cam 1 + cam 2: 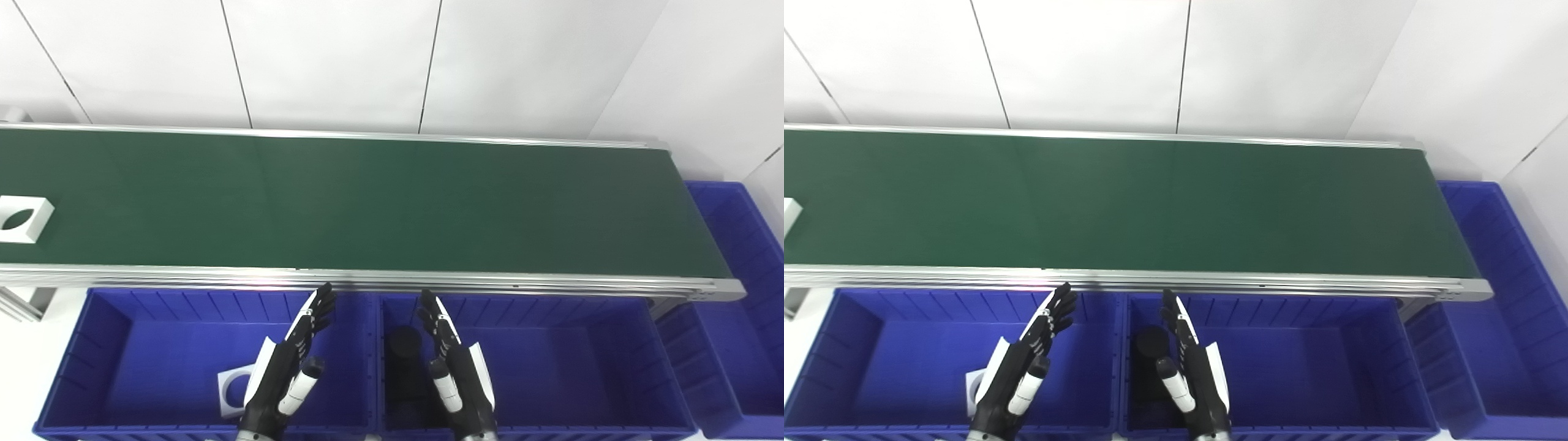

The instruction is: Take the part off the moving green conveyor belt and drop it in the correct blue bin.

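Long dark-green conveyor belt (367, 202) w/ silver aluminium side rails runs L-R across the scene, white panel wall (343, 61) behind. The task part, a flat white square block w/ a round hole through it (21, 218), lies on the belt at the far left edge of view, well apart from both hands; in the right eye view only its corner shows. Below the near rail sit two deep blue plastic bins side by side: left blue bin (110, 343) & middle blue bin (551, 361); a third blue bin (735, 257) stands past the belt's right end. Left hand (288, 367), black fingers w/ white back plate, hovers over the left bin, fingers straight & spread apart, holding nothing, fingertips pointing up toward the rail. Right hand (456, 361) hovers over the middle bin's left part, likewise fingers apart & empty. Inside the left bin, a second white square piece w/ a round hole (234, 389) lies on the floor, partly hidden behind the left hand. In the middle bin a black cylinder-like part (404, 349) stands just left of the right hand.
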`<action>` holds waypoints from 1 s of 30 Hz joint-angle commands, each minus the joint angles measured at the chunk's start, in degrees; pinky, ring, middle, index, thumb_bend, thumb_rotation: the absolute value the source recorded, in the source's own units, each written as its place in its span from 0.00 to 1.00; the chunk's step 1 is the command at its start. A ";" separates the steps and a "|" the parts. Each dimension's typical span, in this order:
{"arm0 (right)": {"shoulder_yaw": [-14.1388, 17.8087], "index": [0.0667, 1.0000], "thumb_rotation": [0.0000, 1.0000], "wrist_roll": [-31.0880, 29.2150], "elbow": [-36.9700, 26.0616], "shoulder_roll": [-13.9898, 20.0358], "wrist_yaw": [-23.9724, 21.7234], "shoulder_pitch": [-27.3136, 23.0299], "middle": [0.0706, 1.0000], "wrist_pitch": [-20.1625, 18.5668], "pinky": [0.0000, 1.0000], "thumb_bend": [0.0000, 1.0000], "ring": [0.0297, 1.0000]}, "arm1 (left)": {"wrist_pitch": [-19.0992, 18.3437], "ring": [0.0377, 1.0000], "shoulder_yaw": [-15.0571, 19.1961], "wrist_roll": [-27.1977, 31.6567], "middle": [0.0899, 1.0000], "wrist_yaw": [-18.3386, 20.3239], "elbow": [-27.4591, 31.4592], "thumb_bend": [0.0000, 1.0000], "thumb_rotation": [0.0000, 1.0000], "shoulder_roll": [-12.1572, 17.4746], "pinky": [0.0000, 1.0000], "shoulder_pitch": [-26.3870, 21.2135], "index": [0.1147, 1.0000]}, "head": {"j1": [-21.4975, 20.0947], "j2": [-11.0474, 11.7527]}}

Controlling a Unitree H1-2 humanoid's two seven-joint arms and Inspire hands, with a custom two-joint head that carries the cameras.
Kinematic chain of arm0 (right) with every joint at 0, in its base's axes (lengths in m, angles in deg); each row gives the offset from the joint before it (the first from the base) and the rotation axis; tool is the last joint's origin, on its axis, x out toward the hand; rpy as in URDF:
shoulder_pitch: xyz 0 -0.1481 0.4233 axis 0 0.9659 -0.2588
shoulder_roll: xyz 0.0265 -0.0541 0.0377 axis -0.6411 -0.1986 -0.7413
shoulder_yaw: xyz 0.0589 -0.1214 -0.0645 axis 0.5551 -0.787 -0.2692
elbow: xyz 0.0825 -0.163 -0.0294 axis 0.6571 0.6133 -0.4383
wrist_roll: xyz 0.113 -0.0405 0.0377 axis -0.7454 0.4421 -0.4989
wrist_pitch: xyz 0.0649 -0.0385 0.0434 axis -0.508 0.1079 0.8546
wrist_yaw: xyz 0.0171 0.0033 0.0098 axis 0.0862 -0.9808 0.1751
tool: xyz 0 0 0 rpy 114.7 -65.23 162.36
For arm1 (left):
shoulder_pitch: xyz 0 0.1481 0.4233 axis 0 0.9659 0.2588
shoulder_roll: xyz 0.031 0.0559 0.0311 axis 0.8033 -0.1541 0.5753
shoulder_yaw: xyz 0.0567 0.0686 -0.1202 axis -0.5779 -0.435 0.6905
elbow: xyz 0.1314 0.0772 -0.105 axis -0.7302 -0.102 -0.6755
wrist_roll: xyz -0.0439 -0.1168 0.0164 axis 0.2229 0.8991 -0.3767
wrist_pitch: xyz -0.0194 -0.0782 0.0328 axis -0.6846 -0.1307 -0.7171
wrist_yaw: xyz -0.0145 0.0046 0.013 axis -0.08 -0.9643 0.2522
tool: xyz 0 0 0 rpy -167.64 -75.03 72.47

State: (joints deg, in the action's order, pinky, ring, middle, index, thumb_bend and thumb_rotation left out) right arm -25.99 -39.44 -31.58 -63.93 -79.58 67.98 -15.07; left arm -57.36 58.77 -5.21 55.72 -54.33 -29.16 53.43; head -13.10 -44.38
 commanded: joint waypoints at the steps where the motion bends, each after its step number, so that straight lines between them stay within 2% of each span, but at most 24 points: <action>1: -1.05 0.96 1.00 0.75 -1.49 -1.58 0.57 0.10 0.96 2.59 0.96 0.97 0.94 | 2.10 0.93 -0.27 0.07 0.93 0.00 0.81 0.72 1.00 0.06 0.91 -0.47 0.94 | 0.09 -0.07; 7: -1.05 0.96 1.00 0.78 -1.34 -1.65 0.53 0.05 0.96 2.61 0.97 0.97 0.94 | 2.17 0.93 -0.20 0.07 0.93 -0.02 0.67 0.73 1.00 0.11 0.92 -0.46 0.94 | 0.00 0.01; 30: -1.00 0.97 1.00 1.32 -1.40 -1.87 0.58 0.03 0.96 2.24 0.98 0.96 0.94 | 3.58 0.95 -0.01 -1.30 0.94 -0.49 0.26 0.67 1.00 0.23 0.94 -0.64 0.94 | -0.06 0.19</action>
State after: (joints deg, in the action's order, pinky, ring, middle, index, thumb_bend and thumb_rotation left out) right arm -25.99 -38.27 -31.61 -63.93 -79.56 67.97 -15.07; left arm -56.17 58.88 -6.59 55.55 -54.79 -29.04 53.40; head -13.18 -44.12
